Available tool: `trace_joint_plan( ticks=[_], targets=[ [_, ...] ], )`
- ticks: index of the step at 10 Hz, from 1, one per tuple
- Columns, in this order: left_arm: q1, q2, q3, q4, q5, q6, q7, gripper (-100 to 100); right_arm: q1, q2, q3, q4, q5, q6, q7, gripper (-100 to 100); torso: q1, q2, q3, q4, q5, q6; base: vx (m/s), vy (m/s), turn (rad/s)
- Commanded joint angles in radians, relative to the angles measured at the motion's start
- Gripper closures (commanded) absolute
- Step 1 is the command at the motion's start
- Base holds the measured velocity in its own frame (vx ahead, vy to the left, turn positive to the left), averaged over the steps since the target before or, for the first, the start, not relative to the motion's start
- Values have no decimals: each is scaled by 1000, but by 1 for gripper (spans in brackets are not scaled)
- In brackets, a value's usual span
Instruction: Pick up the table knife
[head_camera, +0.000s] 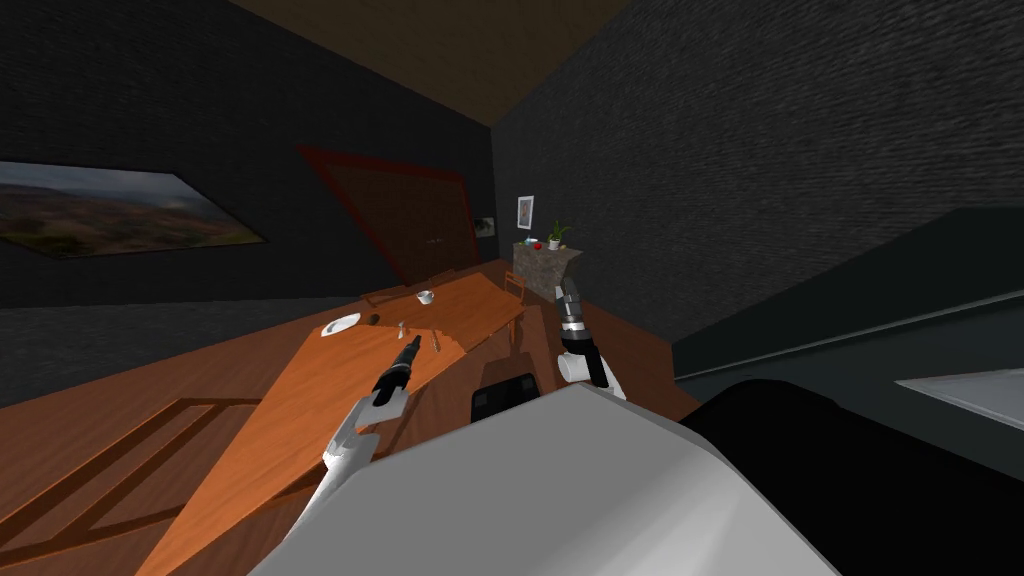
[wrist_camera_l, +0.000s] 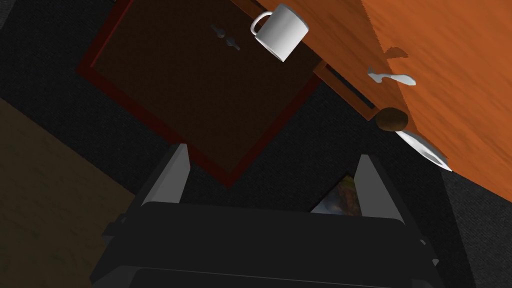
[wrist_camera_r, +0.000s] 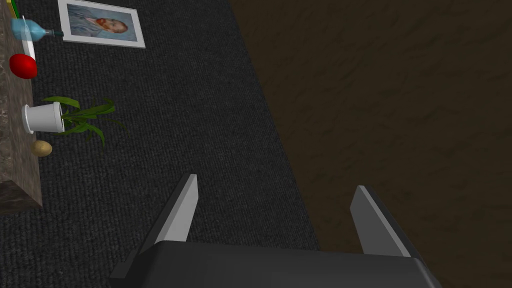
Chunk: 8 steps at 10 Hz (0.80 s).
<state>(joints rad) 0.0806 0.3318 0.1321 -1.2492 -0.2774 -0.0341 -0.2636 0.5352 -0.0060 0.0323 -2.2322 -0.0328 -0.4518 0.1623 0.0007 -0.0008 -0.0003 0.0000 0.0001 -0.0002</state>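
The left gripper, jaws spread, reaches low over the wooden table, probably to line up on the thin table knife lying just right of its tips. Farther off sit a spoon, a plate and a mug. The right gripper, also spread, is held raised to the right, seemingly to stay clear.

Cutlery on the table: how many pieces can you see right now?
2, both on the table. A light piece lies just beyond the left claw, toward the plate; a thin piece lies beside the claw's tip. The arm may hide more.
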Motion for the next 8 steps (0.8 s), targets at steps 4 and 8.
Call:
trace_joint_plan(
  ticks=[4, 8],
  targets=[
    [-37, 10, 1, 111, -28, 36, -9, -100, 0, 0, 0, 0, 0, 0, 0, 0, 0, 0, 0, 0, 0, -1, 3, 6, -92],
    [-80, 29, -2, 224, -61, 79, -17, -100, 0, 0, 0, 0, 0, 0, 0, 0, 0, -1, 0, 0, 0, 0, 8, 5, -141]
  ],
)
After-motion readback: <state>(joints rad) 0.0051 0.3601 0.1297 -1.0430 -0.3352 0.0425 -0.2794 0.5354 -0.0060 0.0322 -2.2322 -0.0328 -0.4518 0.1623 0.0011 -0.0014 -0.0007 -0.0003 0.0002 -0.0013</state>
